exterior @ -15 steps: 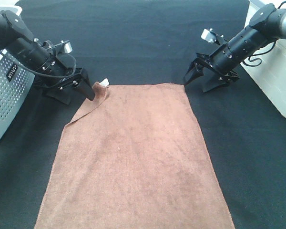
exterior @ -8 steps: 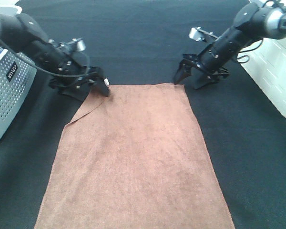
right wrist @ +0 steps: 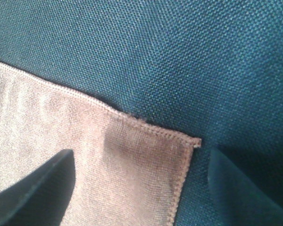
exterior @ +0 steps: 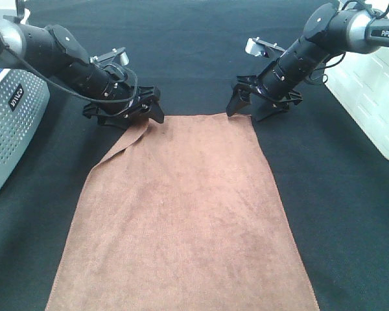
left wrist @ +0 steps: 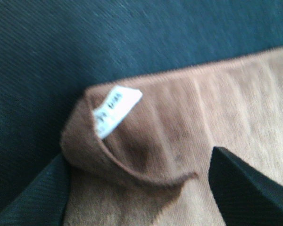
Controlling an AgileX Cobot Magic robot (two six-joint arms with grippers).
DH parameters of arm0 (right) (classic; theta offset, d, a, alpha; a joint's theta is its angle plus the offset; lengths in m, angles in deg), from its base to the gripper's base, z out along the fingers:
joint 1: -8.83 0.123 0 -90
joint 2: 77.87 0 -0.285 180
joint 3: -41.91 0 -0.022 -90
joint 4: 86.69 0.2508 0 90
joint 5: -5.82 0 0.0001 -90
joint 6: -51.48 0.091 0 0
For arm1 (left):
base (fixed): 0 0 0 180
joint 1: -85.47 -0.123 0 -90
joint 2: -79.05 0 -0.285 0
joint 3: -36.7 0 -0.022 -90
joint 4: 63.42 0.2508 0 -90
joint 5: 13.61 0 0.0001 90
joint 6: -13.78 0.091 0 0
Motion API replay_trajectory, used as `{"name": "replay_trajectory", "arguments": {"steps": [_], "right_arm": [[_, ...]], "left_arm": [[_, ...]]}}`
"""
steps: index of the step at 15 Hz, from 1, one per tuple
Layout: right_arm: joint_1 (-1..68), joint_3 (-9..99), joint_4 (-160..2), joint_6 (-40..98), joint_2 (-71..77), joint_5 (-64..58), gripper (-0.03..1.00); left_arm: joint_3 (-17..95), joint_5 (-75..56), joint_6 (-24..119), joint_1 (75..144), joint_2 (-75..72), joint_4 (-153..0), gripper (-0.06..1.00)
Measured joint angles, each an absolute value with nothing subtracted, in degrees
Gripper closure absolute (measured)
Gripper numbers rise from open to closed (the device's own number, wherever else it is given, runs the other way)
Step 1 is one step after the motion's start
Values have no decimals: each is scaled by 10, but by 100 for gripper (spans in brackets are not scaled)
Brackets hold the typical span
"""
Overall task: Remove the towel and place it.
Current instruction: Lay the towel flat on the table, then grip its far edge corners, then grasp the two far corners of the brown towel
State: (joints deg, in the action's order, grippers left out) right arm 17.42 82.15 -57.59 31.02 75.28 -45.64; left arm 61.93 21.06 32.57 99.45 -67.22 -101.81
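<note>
the towel [exterior: 181, 214] lies spread flat on the black cloth [exterior: 181, 45], its far edge toward me and one far corner under each of my arms. my left gripper [exterior: 142, 114] is wide open, holding nothing, with that corner between its fingers [left wrist: 245, 188]; here the corner is curled over on itself, with the white tag [left wrist: 115, 110] facing up. my right gripper [exterior: 246, 111] is just as wide and empty, straddling the other corner, which lies flat against the cloth. the risks, as i judge them: on the left i may close on only the top fold or the tag, and it would slip out on the lift. on the right the flat hem gives little to catch, so i could skim over it or pinch the black cloth along with it. if one side grips and the other misses, the towel would drag askew.
</note>
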Motion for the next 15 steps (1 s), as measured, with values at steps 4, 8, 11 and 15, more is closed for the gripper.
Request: {"name": "replay_trajectory", "arguments": {"steps": [4, 8, 11, 15], "right_arm": [[174, 821, -578, 311, 753, -456, 25], [186, 821, -601, 311, 754, -444, 45], [190, 821, -611, 313, 757, -433, 78], [190, 821, -614, 315, 759, -431, 97]], "left_arm": [[619, 209, 314, 999, -672, -991, 36], [619, 213, 307, 999, -673, -955, 65], [619, 220, 308, 999, -673, -916, 92], [634, 252, 321, 999, -673, -847, 93]]}}
